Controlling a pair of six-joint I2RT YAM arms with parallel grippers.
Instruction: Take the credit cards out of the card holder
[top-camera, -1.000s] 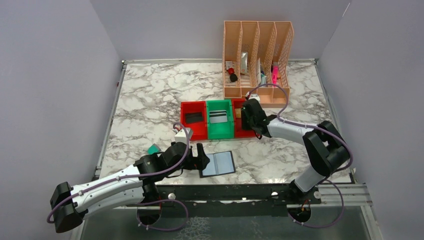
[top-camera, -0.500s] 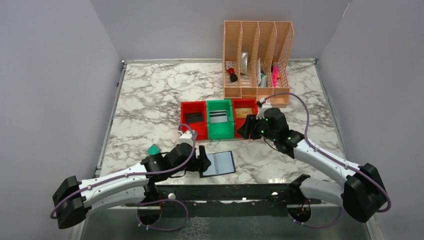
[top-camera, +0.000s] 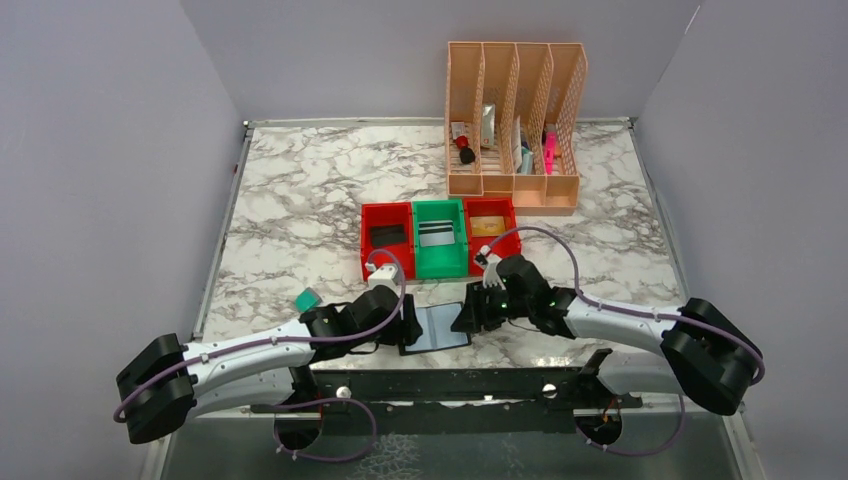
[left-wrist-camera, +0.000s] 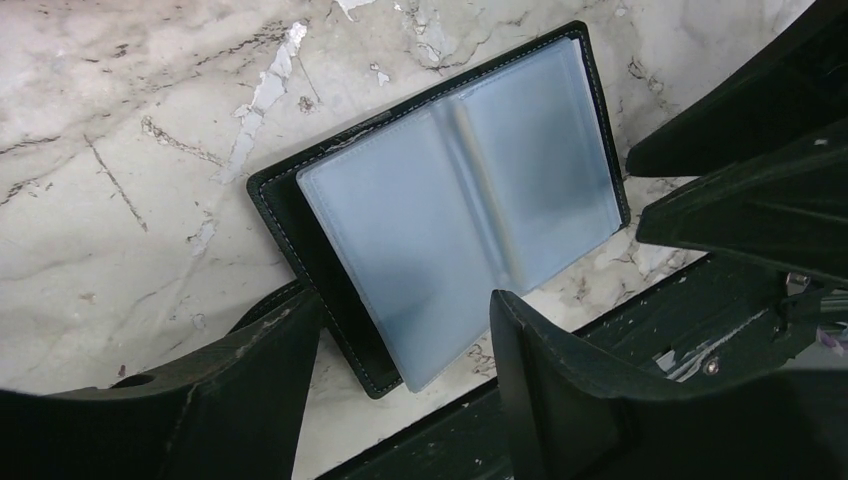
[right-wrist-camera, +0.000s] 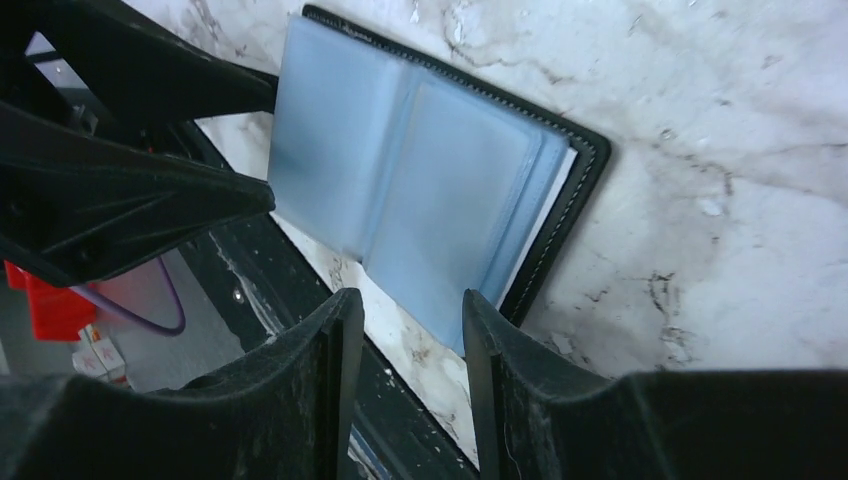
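The card holder (top-camera: 438, 327) lies open and flat near the table's front edge, black-rimmed with blue-grey sleeves (left-wrist-camera: 450, 190) facing up; no card shows in the sleeves. My left gripper (top-camera: 408, 325) is at its left edge, open, with the holder's near corner (left-wrist-camera: 385, 375) between the fingers (left-wrist-camera: 270, 360). My right gripper (top-camera: 468, 315) is at its right edge, open, with the fingertips (right-wrist-camera: 480, 320) over the near edge of the holder (right-wrist-camera: 430, 170). A dark card (top-camera: 387, 235), a striped card (top-camera: 437, 233) and a gold one (top-camera: 487, 227) lie in the bins.
Two red bins (top-camera: 375, 262) (top-camera: 503, 208) flank a green bin (top-camera: 440, 262) behind the holder. A peach file organizer (top-camera: 515, 60) with small items stands at the back. A teal object (top-camera: 307, 299) sits beside the left arm. The metal rail (top-camera: 470, 382) runs just in front of the holder.
My right arm swung from the right red bin down to the holder's right edge. The left gripper crept closer to the holder and its jaws narrowed.
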